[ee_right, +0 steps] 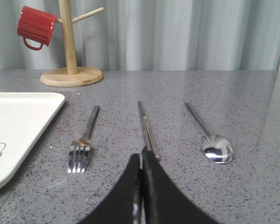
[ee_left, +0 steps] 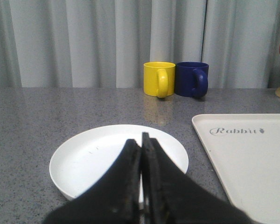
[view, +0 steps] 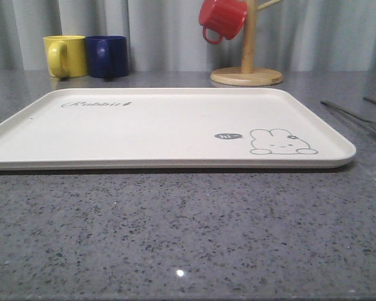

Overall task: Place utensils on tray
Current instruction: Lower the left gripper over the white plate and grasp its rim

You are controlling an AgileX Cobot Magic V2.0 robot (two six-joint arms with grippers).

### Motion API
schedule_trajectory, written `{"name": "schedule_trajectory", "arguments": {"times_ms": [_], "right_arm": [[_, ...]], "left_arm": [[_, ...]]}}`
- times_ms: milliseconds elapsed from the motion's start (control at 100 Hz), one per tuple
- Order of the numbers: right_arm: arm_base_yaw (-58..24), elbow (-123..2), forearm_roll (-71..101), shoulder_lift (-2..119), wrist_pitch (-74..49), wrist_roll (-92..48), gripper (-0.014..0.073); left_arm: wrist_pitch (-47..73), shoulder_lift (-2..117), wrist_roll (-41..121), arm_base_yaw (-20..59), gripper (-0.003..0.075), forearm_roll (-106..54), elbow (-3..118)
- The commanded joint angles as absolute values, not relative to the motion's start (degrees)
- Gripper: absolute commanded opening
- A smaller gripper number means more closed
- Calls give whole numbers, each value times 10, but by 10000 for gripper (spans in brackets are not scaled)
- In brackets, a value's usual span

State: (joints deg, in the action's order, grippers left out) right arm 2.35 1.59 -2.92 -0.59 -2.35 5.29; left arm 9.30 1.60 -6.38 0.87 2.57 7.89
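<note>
Grey speckled stone forms the table top [view: 188,232]. On it lies the cream tray [view: 163,125], flat and bare, with its grey rabbit drawing [view: 279,142], a "hi" bubble [view: 228,135] and "Rabbit" script [view: 95,104]. Behind the tray stand a yellow mug [view: 65,55] and a dark blue mug [view: 107,56], touching side by side before a pale curtain [view: 163,31]. A wooden mug tree [view: 247,56] at the rear carries a red mug [view: 221,19].

Right wrist view: the utensils lie on the table beside the tray, none on it. The fork [ee_right: 83,142] is nearest the tray's corner, tines toward the camera; the chopsticks [ee_right: 146,128] lie parallel in the middle; the spoon [ee_right: 210,136] lies farthest off, bowl toward the camera. The right gripper [ee_right: 141,161] has its black fingers pressed together, holding nothing, tips overlapping the near end of the chopsticks in the view; contact cannot be told.

Left wrist view: the left gripper [ee_left: 141,141] is likewise closed on nothing, poised over a round white plate [ee_left: 98,158] that sits beside the tray's script end.
</note>
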Motion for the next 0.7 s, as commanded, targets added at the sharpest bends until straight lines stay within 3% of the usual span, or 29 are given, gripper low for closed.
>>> {"name": "schedule_trajectory", "arguments": {"times_ms": [0,250,320,390,490,560,610,690], "right_arm": [[26,16,-37,-17,20,48,-74],[26,16,-37,-17,20,48,-74],[26,16,-37,-17,20,48,-74],[26,16,-37,-17,20,48,-74],[26,16,-37,-17,20,48,-74],[26,16,-37,-17,20,48,-74],[26,16,-37,-17,20,48,-74],[26,16,-37,-17,20,48,-74]], "left_arm": [[89,54,-69,9,-20,19,138],[158,194,-69,9,-18,19,249],[175,241,-69,9,13,19,279],[178,289,-69,9,128,19,304],[178,356,-73,9,389,19,338],[185,403,-73,9,517,19,362],[197,436,-74,7,552,19,382],[229,491,-89,-2,547,19,421]]}}
